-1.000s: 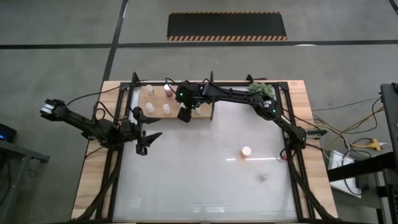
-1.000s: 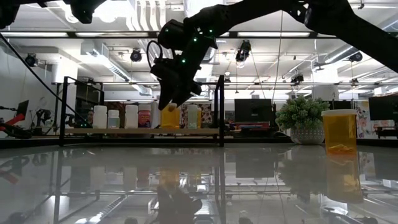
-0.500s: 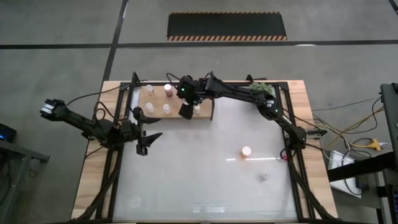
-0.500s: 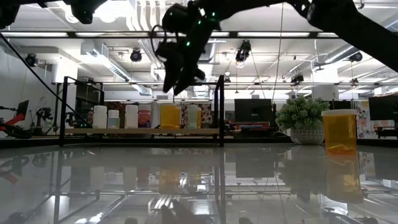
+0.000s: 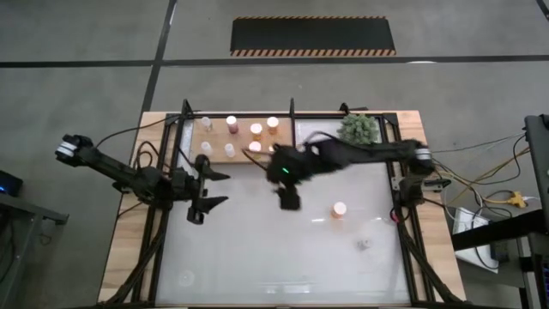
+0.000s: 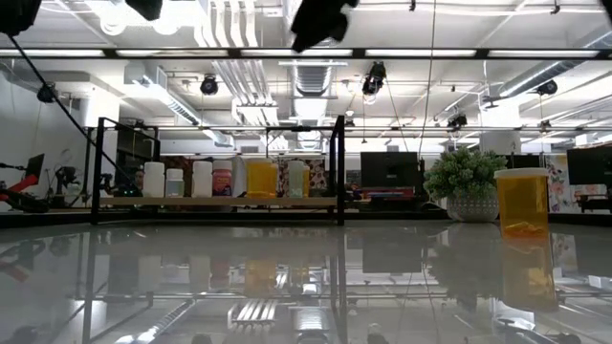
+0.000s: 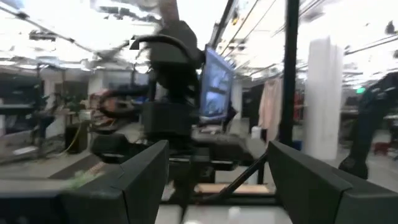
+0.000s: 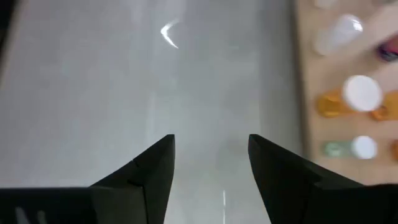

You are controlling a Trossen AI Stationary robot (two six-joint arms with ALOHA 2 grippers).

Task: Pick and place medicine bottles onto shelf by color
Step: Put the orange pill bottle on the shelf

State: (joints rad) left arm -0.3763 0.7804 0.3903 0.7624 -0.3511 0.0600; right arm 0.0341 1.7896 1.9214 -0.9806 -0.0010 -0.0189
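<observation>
Several medicine bottles stand on the wooden shelf at the far left; in the low view they line up along the shelf. One orange bottle stands alone on the white table, right of centre. My right gripper hangs open and holds nothing, high over the table's middle, between the shelf and that bottle. Its wrist view shows bare table between the fingers and shelf bottles to one side. My left gripper waits open, raised at the table's left side.
A spiky green plant sits at the far right corner. A small pale object lies on the table near the right edge. Black frame bars border the shelf and table.
My right gripper has let go of an orange bottle on the shelf, which stays standing there. It has risen and swung away from the shelf toward the table's near edge and right, out over the table's middle.
</observation>
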